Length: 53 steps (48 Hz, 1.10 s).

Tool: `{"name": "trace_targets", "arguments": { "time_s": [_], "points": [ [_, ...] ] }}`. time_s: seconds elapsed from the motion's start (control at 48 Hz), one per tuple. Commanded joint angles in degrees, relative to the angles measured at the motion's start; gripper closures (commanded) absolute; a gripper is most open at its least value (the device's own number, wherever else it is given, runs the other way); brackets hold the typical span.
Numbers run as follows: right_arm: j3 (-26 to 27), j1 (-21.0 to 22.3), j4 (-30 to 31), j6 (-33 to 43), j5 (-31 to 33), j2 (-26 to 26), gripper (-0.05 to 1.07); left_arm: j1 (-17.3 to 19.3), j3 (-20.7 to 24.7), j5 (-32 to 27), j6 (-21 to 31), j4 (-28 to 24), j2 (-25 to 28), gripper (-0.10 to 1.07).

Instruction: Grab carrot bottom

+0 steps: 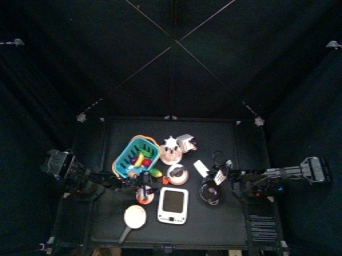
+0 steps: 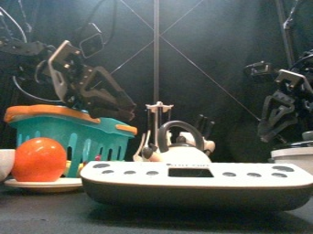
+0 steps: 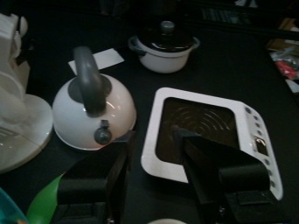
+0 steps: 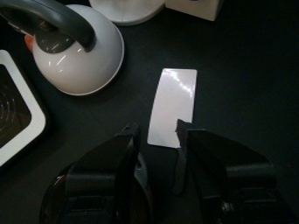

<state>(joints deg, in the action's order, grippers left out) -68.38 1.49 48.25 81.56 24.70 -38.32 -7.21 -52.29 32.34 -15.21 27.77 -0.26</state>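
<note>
Above the table's 9 o'clock side the left gripper [image 3: 152, 171] hangs in the air with its jaws spread wide and nothing between them. Its wrist cam looks down on bare tabletop between the white kettle [image 3: 87, 105] and the white toy stove. From the front it sits level w/ the rim of the blue basket [image 2: 73, 132], which fills the 10 o'clock part of the table. The carrot bottom [image 2: 40, 158] is on the table at approx 9 o'clock from centre, just in front of the basket and at the left edge of the white kettle; whether they touch I can't tell. It is well below the left jaws and untouched. At 3 o'clock the right gripper [image 4: 163, 153] is also raised and unclenched, above a toy knife [image 4: 176, 101] w/ a white blade lying flat.
</note>
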Motion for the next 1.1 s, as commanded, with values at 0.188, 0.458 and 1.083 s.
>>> {"name": "trace_targets", "arguments": {
  "time_s": [0.188,0.458,1.083],
  "points": [
    [0.70,0.18,0.09,-0.09,-0.26,1.41,0.26,4.75,6.06,-13.10,-2.11,-0.09,-0.35,0.18],
    [0.70,0.00,0.00,-0.09,-0.26,2.55,0.26,5.89,6.06,-21.36,-5.54,-0.35,-5.10,0.18],
    [0.70,0.18,0.09,-0.09,-0.26,2.55,0.26,10.72,1.32,-28.92,-5.71,-2.72,-8.44,0.18]
  ]
}}
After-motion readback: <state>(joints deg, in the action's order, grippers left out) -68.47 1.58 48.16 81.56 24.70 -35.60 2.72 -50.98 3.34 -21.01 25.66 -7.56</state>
